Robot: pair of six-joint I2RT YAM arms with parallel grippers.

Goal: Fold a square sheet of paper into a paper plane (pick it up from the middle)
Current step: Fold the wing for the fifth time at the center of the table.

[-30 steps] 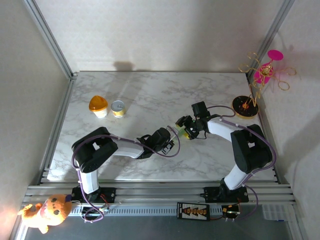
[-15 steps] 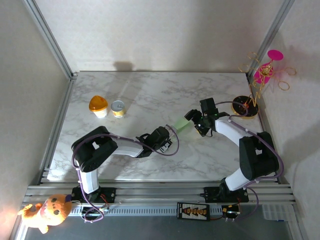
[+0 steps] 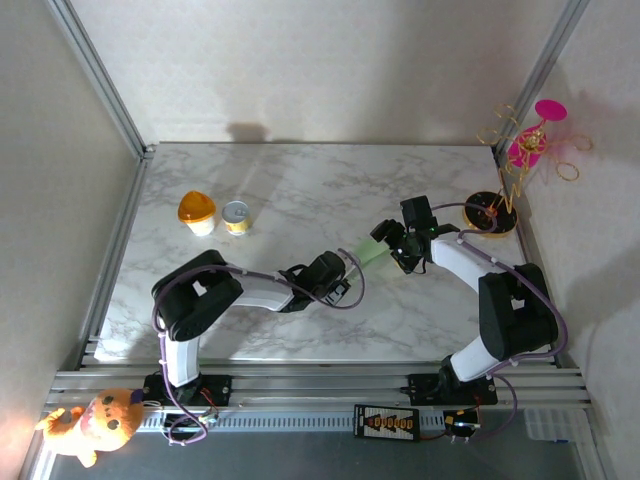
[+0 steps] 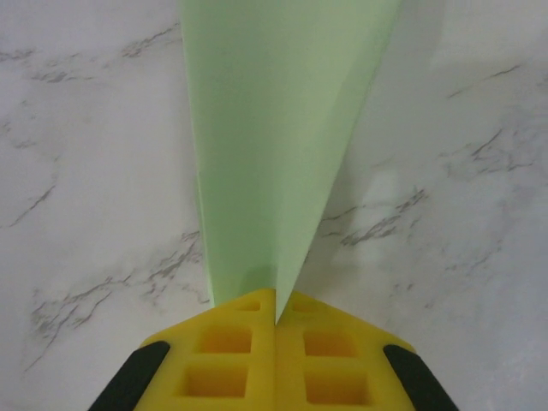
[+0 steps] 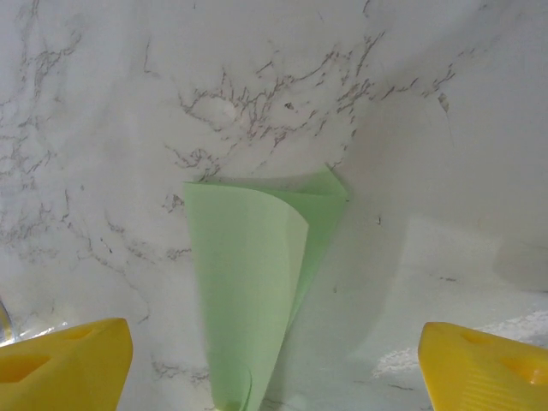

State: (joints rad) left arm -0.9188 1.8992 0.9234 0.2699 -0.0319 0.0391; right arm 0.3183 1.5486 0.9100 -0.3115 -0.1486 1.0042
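Left gripper [image 4: 276, 300], lower centre, pinches thin pale green folded paper [image 4: 274, 128] by its narrow end, likely holding layers together; right gripper [image 5: 274, 351] spread astride.

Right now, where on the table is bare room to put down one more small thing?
Free: the far strip of table between tin and ornament stand; also the near middle. Crowded: the centre, around the green paper.

Green paper [image 4: 265, 145]: far end cut off by top edge.
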